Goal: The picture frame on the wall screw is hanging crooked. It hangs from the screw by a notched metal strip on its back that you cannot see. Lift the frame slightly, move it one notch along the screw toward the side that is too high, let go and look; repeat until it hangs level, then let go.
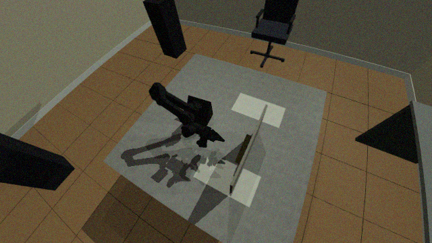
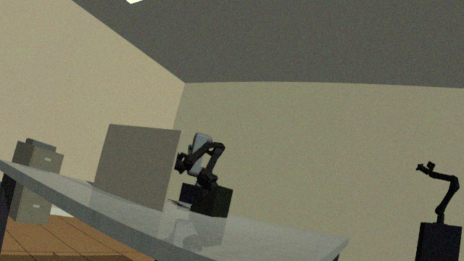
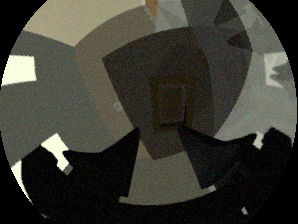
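The picture frame (image 1: 244,152) (image 3: 169,100) is a small dark brown rectangle hanging on the upright grey wall panel (image 1: 258,126) (image 2: 138,164) (image 3: 127,72). In the exterior view the panel hides the frame. Its tilt is too small and blurred to judge. My gripper (image 1: 219,138) (image 2: 178,164) (image 3: 158,128) is open and empty. It points at the frame from a short distance in front of the panel and does not touch it. In the wrist view the two dark fingers sit below the frame, one on each side.
The arm's black base box (image 1: 200,109) (image 2: 212,201) stands on the grey table (image 1: 202,72) (image 2: 254,232). An office chair (image 1: 271,28), dark cabinets (image 1: 165,27), a filing cabinet (image 2: 34,156) and a second arm (image 2: 444,192) stand around the room.
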You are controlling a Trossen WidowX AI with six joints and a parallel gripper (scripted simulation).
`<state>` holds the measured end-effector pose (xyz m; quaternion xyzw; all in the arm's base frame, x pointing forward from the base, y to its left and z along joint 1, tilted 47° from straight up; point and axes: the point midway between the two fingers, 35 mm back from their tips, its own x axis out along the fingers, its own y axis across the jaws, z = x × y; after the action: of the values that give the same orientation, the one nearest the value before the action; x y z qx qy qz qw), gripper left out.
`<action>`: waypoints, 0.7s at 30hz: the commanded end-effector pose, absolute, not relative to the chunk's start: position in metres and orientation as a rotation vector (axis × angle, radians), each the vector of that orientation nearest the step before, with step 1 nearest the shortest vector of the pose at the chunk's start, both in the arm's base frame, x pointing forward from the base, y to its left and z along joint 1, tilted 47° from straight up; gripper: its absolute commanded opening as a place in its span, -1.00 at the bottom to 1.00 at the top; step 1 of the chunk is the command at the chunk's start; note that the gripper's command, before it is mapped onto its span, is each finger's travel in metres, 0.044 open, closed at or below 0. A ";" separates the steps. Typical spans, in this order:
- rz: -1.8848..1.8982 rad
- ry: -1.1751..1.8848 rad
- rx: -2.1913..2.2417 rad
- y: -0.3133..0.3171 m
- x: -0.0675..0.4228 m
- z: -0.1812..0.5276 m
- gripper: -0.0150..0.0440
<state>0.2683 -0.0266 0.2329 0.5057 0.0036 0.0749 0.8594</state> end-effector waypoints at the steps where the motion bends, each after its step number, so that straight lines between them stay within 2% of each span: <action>1: 0.153 0.007 1.060 -0.027 0.269 0.231 0.39; 9: 0.153 0.007 1.060 -0.027 0.275 0.233 0.39; 21: 0.154 0.004 1.062 -0.017 0.348 0.236 0.39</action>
<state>0.3318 -0.0206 0.2394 0.5066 0.0019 0.0753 0.8589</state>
